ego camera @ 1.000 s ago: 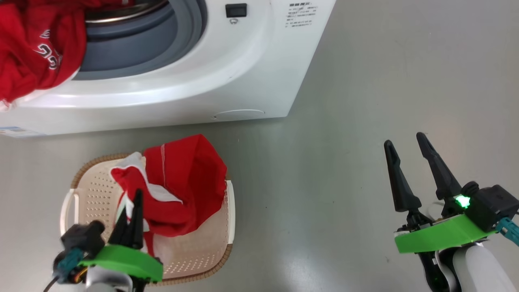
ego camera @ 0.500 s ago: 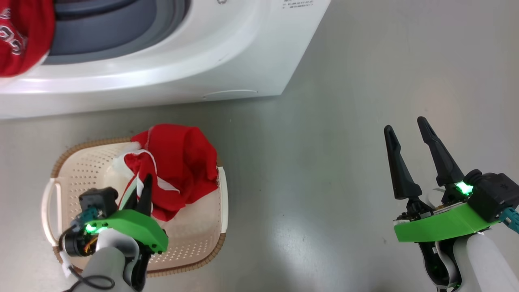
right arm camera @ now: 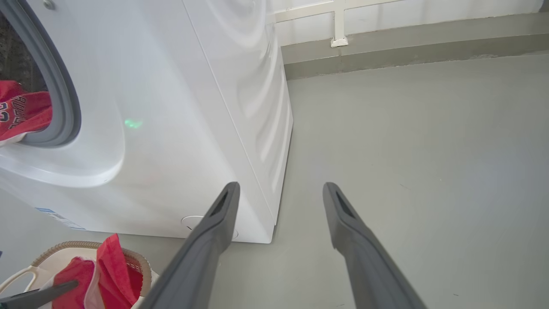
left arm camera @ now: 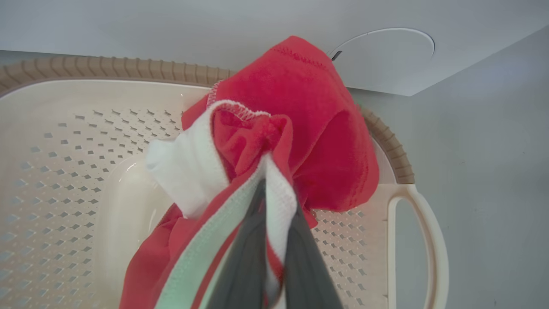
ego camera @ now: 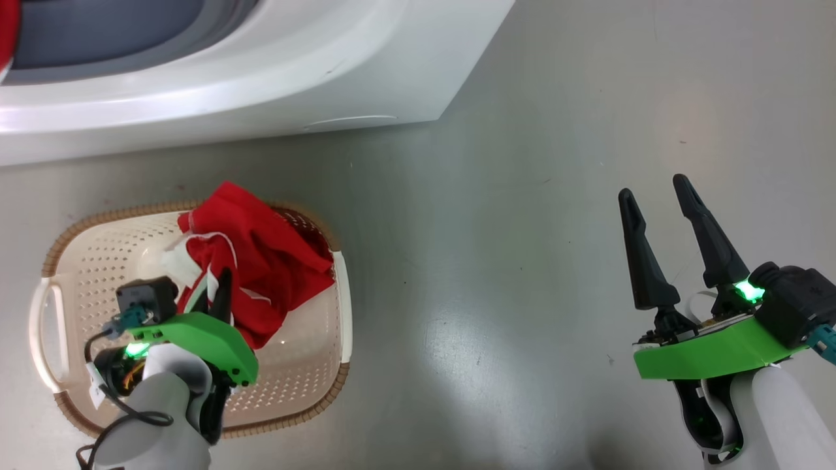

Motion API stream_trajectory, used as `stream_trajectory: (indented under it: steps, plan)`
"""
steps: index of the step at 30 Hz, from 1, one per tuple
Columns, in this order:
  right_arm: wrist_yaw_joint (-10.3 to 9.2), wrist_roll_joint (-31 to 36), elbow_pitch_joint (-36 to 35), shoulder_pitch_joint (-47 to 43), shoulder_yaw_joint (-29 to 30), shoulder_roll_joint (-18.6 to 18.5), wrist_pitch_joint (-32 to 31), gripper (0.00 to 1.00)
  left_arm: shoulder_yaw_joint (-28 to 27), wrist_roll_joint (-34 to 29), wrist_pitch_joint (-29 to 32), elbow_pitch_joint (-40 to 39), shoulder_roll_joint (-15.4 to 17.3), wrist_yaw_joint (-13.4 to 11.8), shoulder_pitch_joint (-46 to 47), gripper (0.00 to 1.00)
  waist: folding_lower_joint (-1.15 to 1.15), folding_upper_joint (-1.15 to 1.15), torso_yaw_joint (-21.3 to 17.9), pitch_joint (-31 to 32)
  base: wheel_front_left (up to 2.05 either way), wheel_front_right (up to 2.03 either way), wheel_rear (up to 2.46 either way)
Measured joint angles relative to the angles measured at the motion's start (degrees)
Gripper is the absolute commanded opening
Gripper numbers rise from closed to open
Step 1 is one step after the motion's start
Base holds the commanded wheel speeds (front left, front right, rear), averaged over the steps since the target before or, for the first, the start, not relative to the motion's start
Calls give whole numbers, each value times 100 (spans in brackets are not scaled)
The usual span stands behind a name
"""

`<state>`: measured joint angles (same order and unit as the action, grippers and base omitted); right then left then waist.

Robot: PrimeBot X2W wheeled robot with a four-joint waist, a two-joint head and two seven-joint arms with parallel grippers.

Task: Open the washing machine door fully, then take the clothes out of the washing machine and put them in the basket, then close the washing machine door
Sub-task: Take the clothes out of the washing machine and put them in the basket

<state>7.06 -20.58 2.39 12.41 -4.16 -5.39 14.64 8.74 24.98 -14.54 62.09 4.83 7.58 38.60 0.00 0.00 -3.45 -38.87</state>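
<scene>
Red garment with white trim [ego camera: 261,261] pinched in the closed fingers of the left gripper [ego camera: 221,297], low over the cream-white perforated plastic basket [ego camera: 78,281] with its brown woven-look rim. Cloth stretched from the gripper toward the rim on the side of the big white front-loading washing machine [ego camera: 261,85], one fold lapping that rim. Directly beneath the gripper, open basket bottom, nothing in the way; release there looking like the step in hand. Right gripper [ego camera: 653,189] spread wide and empty, well apart over bare grey floor [ego camera: 490,294] off the machine's corner. Second red garment with lettering [right arm camera: 21,111] draped at the grey rubber gasket [right arm camera: 64,107] of the drum mouth, seemingly nearer the left arm.
</scene>
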Motion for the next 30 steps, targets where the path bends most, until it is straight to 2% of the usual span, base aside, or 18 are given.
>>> stream_trajectory:
  steps: [1, 3, 4, 6, 7, 8, 18, 30]
  plan:
    - [0, 0, 0, 6, 0, 1, 0, 100, 10, 29, 0, 20, 3, -1, 32, 1, 0, 0, -7, -17, 0, 0, 0]
    - [0, 0, 0, 52, 2, 0, 0, 100, 27, 53, 0, 52, 14, 0, 73, 16, 0, 0, -15, -38, 0, 0, 0]
    - [0, 1, 0, 75, 2, 0, 0, 100, 34, 74, 0, 68, 20, 0, 77, 38, 0, 0, -16, -37, 0, 0, 0]
    - [0, 1, 3, 84, 2, 0, 0, 100, 41, 92, 0, 99, 29, -1, 77, 95, 0, 0, -15, -19, 0, 0, 0]
    - [0, 2, 5, 84, 2, 1, 0, 100, 41, 100, 0, 99, 36, -1, 77, 95, 0, 0, -13, -3, 0, 0, 0]
    - [0, 3, 10, 84, 1, 1, 0, 100, 43, 122, 0, 100, 43, -1, 76, 100, 0, 0, -12, 17, 0, 0, 0]
    - [0, 8, 96, 42, -26, -13, 0, 100, -11, 176, 0, -121, 52, -1, -185, 100, 0, 0, 33, 434, 0, 0, 0]
    - [0, 0, 221, -255, -32, -82, 0, 100, -269, 13, 0, -1047, 79, 0, -827, 100, 0, 0, 116, 1171, 0, 0, 0]
